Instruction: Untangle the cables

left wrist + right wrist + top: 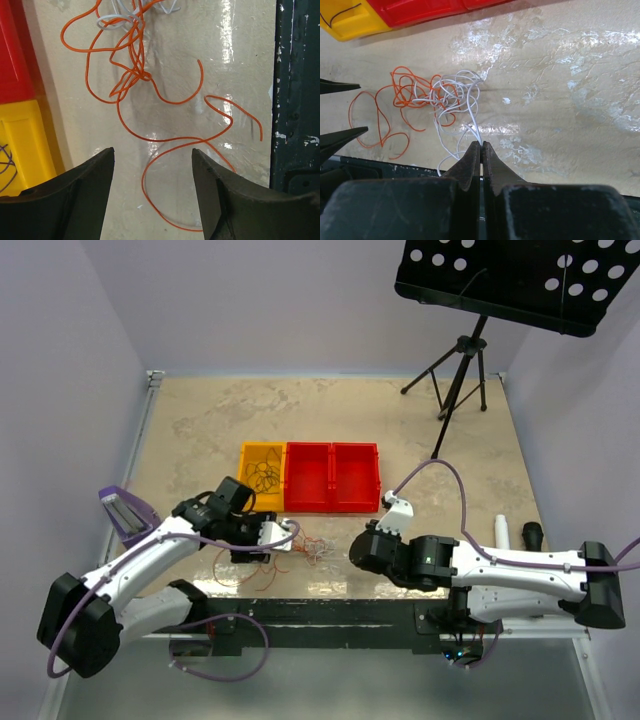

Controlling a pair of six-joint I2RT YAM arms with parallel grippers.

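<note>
A tangle of thin orange cables [130,75] and white cables [457,92] [310,550] lies on the beige table near its front edge, between my two grippers. My left gripper [152,150] is open and empty, hovering over a loose orange loop [145,175]; it sits left of the tangle in the top view [285,537]. My right gripper [481,142] is shut on white cable strands that run from its tips into the tangle; it sits right of the tangle [352,550]. Black cables [266,475] lie coiled in the yellow bin [243,480].
Two red bins [331,475] stand next to the yellow bin behind the tangle. A dark rail [330,615] runs along the front edge. A tripod stand [460,370] is at the back right. A white cylinder [503,532] and a black object [533,535] lie right.
</note>
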